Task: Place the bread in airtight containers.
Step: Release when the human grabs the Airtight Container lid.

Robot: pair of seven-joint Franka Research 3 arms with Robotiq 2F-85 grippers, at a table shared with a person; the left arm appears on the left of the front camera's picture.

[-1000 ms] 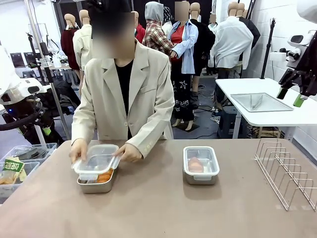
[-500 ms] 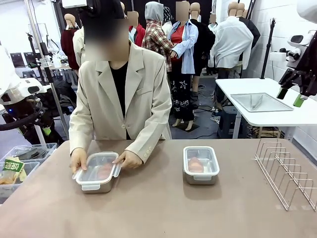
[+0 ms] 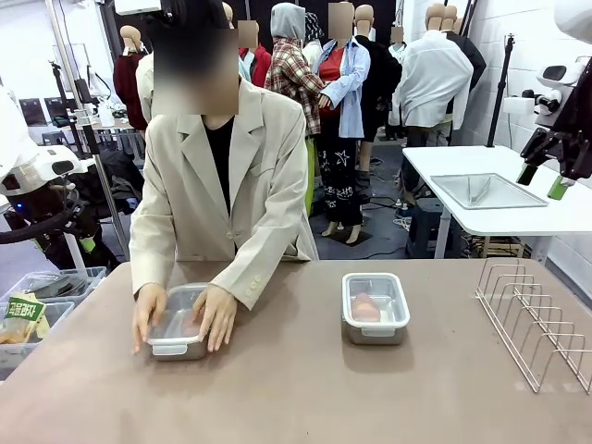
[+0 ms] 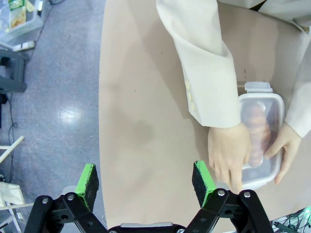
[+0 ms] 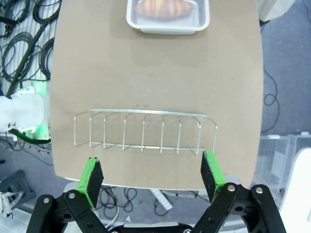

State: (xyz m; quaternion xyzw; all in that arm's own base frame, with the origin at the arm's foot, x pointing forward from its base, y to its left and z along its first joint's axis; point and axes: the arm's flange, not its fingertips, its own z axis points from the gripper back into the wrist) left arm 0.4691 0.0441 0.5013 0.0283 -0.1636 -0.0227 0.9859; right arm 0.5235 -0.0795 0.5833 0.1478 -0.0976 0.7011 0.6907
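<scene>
Change: clear clip lid, tilted a second ago, now flat on left rectangular steel pan [image 3: 178, 326] over golden ridged pastry [image 4: 257, 130]; person's hands [image 3: 215, 315] pressing | right lidded pan [image 3: 375, 307] unchanged | left gripper [image 4: 146, 184], right gripper [image 5: 153, 175]: jaws wide, empty | judgement: clips remain.

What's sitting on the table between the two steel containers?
Nothing: in the front view, bare tabletop separates the hand-covered container from the closed container.
</scene>
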